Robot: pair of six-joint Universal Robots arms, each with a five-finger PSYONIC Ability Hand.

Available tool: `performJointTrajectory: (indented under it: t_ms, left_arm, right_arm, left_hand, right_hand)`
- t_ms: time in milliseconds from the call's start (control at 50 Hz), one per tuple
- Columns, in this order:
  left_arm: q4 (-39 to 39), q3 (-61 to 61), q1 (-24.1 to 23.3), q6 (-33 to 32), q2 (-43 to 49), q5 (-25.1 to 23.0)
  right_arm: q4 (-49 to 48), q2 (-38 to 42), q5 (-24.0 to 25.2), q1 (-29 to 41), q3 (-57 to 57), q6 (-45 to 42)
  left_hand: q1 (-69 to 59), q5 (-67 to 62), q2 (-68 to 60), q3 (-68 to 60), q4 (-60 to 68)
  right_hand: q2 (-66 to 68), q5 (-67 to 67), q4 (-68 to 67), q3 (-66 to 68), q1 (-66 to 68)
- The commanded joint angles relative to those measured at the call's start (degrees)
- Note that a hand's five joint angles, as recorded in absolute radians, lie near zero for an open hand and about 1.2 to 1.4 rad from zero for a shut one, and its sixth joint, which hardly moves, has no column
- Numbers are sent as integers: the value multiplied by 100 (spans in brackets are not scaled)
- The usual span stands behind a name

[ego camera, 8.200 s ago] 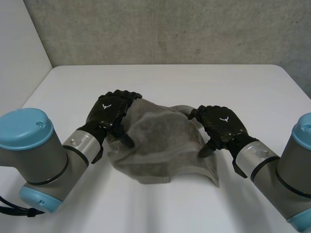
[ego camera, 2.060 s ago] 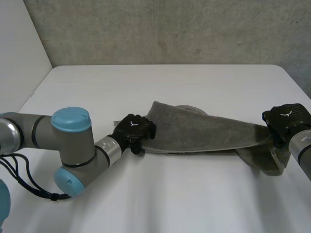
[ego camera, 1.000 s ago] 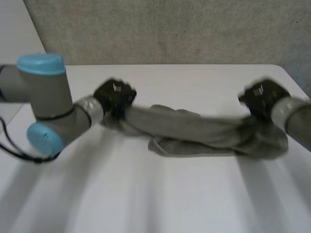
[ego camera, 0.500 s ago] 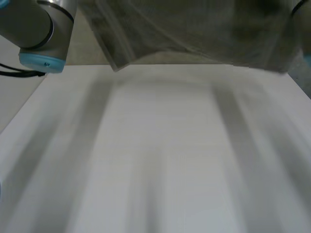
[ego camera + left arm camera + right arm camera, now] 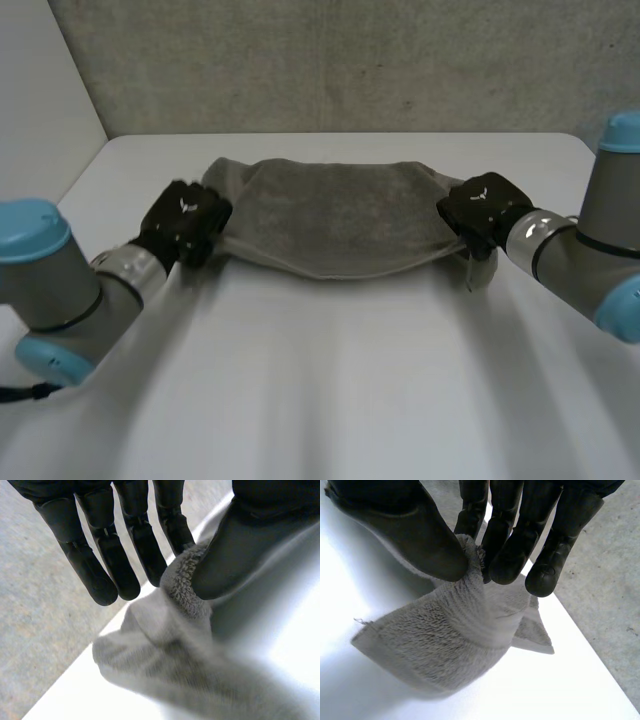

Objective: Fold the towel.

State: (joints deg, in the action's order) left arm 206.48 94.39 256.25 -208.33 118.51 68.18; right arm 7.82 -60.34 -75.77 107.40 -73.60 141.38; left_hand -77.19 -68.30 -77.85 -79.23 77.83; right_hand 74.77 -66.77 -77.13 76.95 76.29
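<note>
- The grey towel (image 5: 330,212) is stretched wide between the two hands, over the middle of the white table (image 5: 330,390).
- The left hand (image 5: 186,220) is at the towel's left end and pinches its edge between thumb and fingers.
- The right hand (image 5: 482,208) pinches the right end the same way; a corner hangs below it.

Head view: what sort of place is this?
Likely a lab or test room: a white table, a plain concrete wall, and a robot's left hand and right hand holding a towel.
</note>
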Motion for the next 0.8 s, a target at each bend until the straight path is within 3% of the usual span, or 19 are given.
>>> performJointTrajectory:
  t_ms: [20, 140, 280, 560, 620, 800]
  left_arm:
    - [-37, 834, 319, -770, -608, -200]
    - [-2, 1203, 329, -770, -1162, -306]
    - [42, 1239, 311, -770, -1181, -297]
    - [235, 536, 197, -806, 225, 80]
    - [253, 536, 206, -805, 278, 142]
    - [244, 527, 214, -797, 374, 151]
  right_arm:
    - [26, -855, -95, -18, -848, 47]
    - [166, -1540, -149, -184, -1322, 30]
    - [615, -1612, -175, -325, -1508, 21]
    - [-325, -1111, -544, -281, -1816, 276]
    - [-343, -1102, -544, -272, -1833, 285]
    - [-492, -1094, -553, -299, -1895, 504]
  left_hand:
    - [-281, -170, -215, -77, 217]
    - [-281, -170, -215, -77, 217]
    - [-281, -170, -215, -77, 217]
    - [-281, -170, -215, -77, 217]
    - [838, 949, 905, 1042, -902]
    - [1786, 1897, 1852, 1989, -1849]
  right_hand:
    - [523, -323, -287, 305, 371]
    - [523, -323, -287, 305, 371]
    - [523, -323, -287, 305, 371]
    - [523, -323, -287, 305, 371]
    - [523, -323, -287, 305, 371]
    - [523, -323, -287, 305, 371]
